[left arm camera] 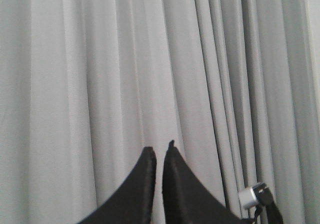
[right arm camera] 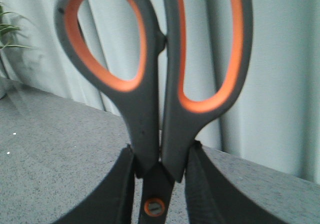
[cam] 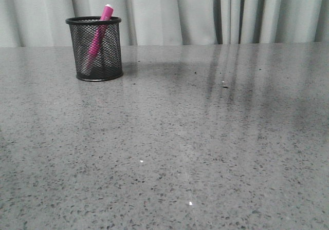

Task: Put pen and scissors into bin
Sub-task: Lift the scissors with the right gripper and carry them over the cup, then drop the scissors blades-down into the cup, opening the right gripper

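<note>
The cup (cam: pixel 94 49), a round black wire-mesh bin, stands upright on the grey speckled desk (cam: pixel 195 148), far back on the left side in the front view, close to the pale curtain (cam: pixel 205 12) that hangs behind the desk. The pen (cam: pixel 98 35) is already inside it, leaning at a slant with its white tip poking out just above the rim, its pink body showing through the mesh. Neither arm shows in the front view. In the right wrist view the right hand (right arm camera: pixel 159 184) is clamped on the scissors (right arm camera: pixel 160 84): its two dark fingers (right arm camera: pixel 117 189) press against the shanks from either side, just above the orange pivot screw, and the grey, orange-lined handle loops rise from the grip with the handles closed together. The blades are out of sight. Behind the scissors lie the desk's surface and the curtain, and a few green leaves of a plant (right arm camera: pixel 9 31) show at the edge of that view. In the left wrist view the left hand (left arm camera: pixel 159 156) holds nothing; its two dark fingers stand almost together with only a thin slit between them, pointed at the curtain, and a small silver and black fitting (left arm camera: pixel 255 195) shows beside them.
</note>
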{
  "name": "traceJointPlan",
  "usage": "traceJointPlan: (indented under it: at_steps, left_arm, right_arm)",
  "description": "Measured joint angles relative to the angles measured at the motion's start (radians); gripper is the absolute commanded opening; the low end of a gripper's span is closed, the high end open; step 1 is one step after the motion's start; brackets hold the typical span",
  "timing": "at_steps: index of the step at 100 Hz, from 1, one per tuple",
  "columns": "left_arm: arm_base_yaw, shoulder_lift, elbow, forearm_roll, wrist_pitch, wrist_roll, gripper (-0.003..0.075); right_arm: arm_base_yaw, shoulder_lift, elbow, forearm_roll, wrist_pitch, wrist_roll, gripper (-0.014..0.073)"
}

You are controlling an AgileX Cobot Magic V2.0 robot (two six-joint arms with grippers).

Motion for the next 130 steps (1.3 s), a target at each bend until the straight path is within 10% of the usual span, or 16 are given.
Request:
traceJointPlan:
  at_steps: [48,82,97,111,130]
  left_arm:
    - [0.0,0.0,0.009,0.0,0.002,0.0,0.001]
    - [0.0,0.0,0.024,0.0,0.004,0.0,0.001]
    - [0.0,0.0,0.024,0.0,0.004,0.0,0.001]
    - [0.0,-0.01,0.026,0.0,-0.035,0.0,0.001]
    - [0.0,-0.071,0.084,-0.03,-0.175,0.0,0.001]
  right_arm:
    - [-0.016,0.182,0.0,-0.019,-0.032,-0.009,-0.0037]
    - [-0.003,0.182,0.0,-0.023,-0.019,-0.01,0.0439]
    - [-0.003,0.159,0.0,-0.023,-0.002,-0.01,0.0355]
    - [-0.003,0.062,0.0,-0.023,0.063,-0.01,-0.0079]
    - [-0.003,-0.167,0.063,-0.051,0.143,-0.01,-0.0069]
